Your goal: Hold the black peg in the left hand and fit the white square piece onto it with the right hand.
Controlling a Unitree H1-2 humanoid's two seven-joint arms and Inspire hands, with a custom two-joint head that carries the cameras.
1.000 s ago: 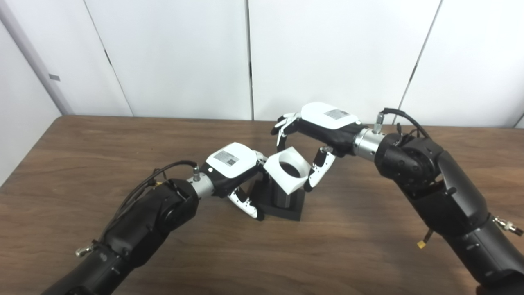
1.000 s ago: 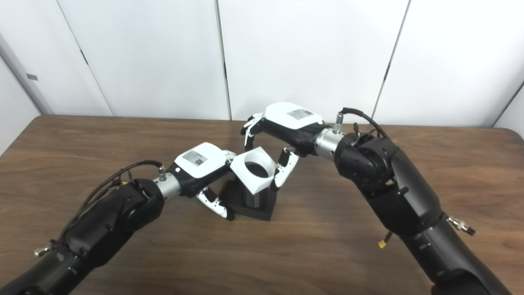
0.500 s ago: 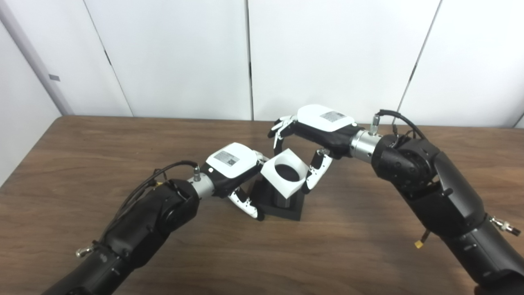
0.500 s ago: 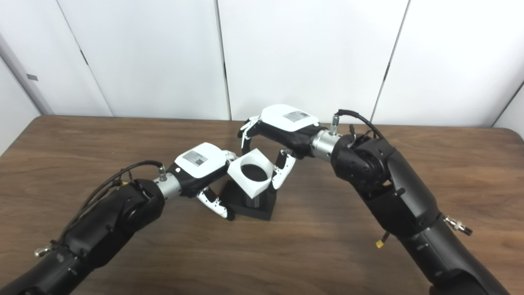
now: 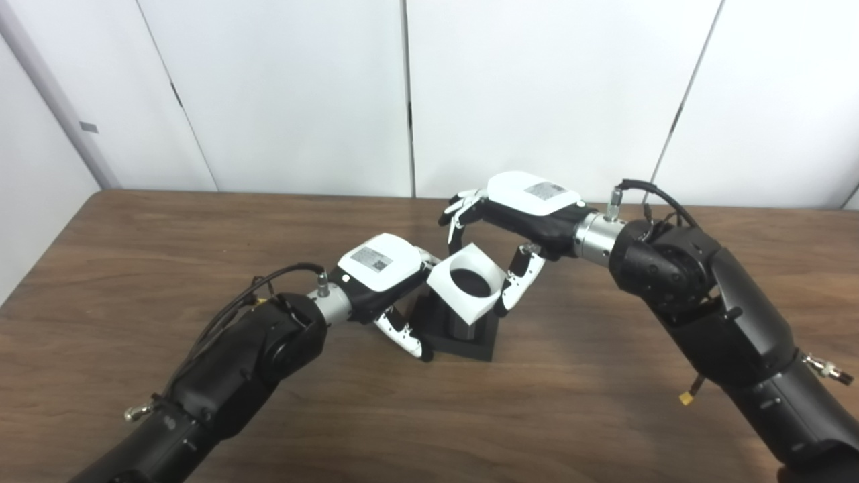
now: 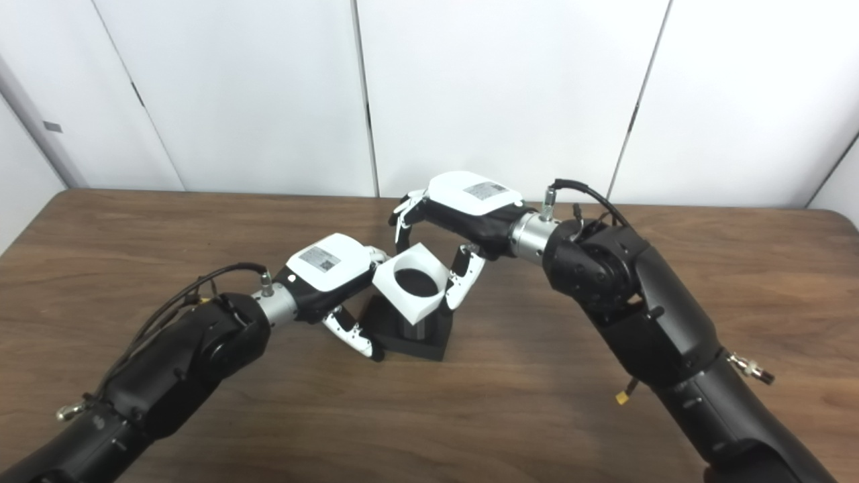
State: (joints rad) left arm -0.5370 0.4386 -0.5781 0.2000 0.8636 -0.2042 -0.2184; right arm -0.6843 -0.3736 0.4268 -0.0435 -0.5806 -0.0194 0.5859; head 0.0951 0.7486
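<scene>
Counter [image 5: 604, 402]: brown wood grain. Nearest the camera, the left hand [image 5: 379, 275] grips the black peg [image 5: 463, 332], fingers clamped at its left side; the peg's square base rests on the counter. White piece [image 5: 470, 288], square with a round hole, sits tilted atop the peg, not seated. Beyond it, the right hand [image 5: 527, 208] holds the piece, fingers [image 5: 513, 292] clamped on its near-right and far sides. Each hand's back bears a label; print too small to read.
</scene>
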